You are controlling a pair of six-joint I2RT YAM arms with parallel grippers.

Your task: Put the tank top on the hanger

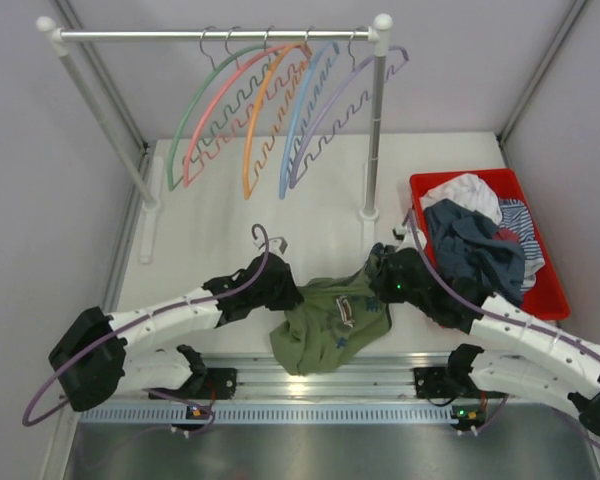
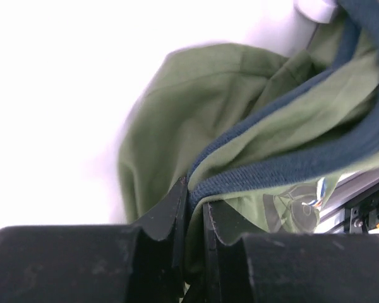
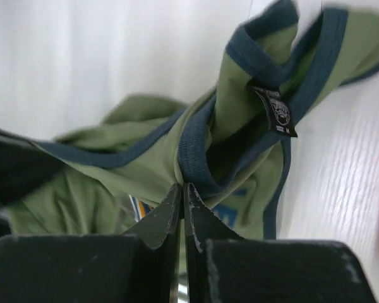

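Observation:
The olive-green tank top [image 1: 330,325] with navy trim hangs bunched between my two grippers near the table's front edge. My left gripper [image 1: 292,292] is shut on its left side; in the left wrist view the jaws [image 2: 196,199] pinch navy trim and green fabric [image 2: 196,107]. My right gripper [image 1: 378,272] is shut on its right side; in the right wrist view the jaws [image 3: 183,192] pinch the navy neck trim [image 3: 192,145], with the label showing. The green hanger [image 1: 195,110] hangs leftmost on the rail at the back.
A rack [image 1: 215,35] at the back holds pink [image 1: 225,100], orange [image 1: 260,110], blue [image 1: 300,110] and purple [image 1: 340,100] hangers too. Its posts [image 1: 375,130] stand on the table. A red bin [image 1: 540,290] with white and blue clothes sits at the right.

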